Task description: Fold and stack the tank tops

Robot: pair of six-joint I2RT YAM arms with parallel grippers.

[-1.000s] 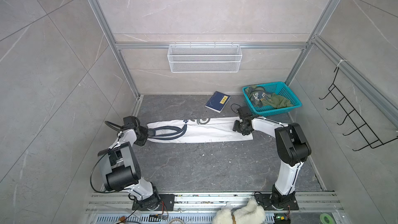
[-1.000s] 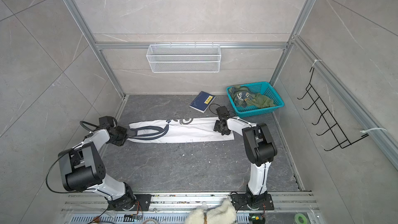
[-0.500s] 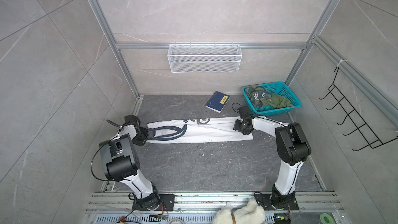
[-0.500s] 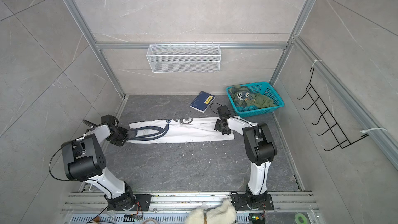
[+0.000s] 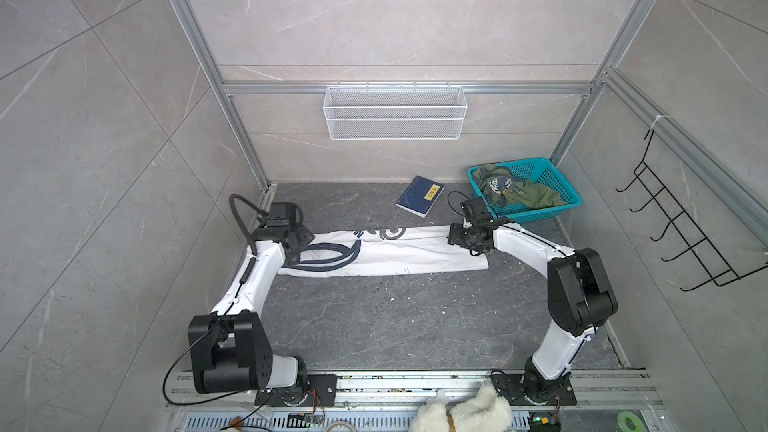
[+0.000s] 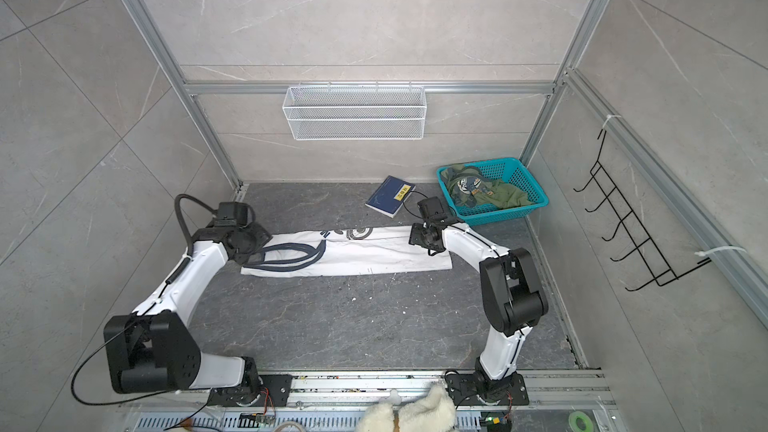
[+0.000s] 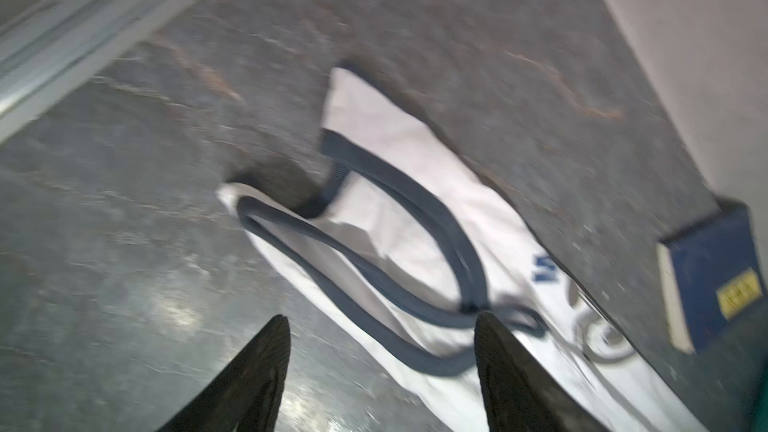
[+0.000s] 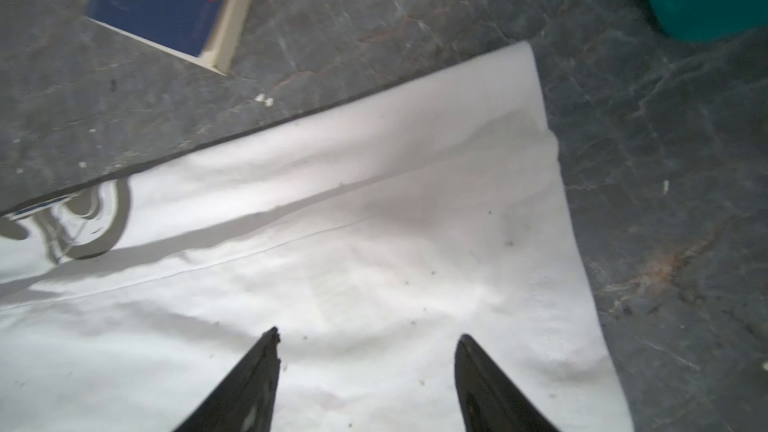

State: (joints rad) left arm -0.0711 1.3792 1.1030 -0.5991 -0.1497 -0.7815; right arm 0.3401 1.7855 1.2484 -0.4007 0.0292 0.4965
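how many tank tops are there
2: the white top lies spread on the floor; the green top sits crumpled in the teal basket, which might hide more.

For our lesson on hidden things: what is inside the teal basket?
A crumpled olive green tank top lies inside the teal basket, with its round badge print showing. The cloth covers most of the basket's floor, so anything beneath it cannot be seen.

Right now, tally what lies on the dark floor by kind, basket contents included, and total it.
Tank tops: 2 (white tank top, olive green tank top)
Book: 1
Basket: 1
Total: 4
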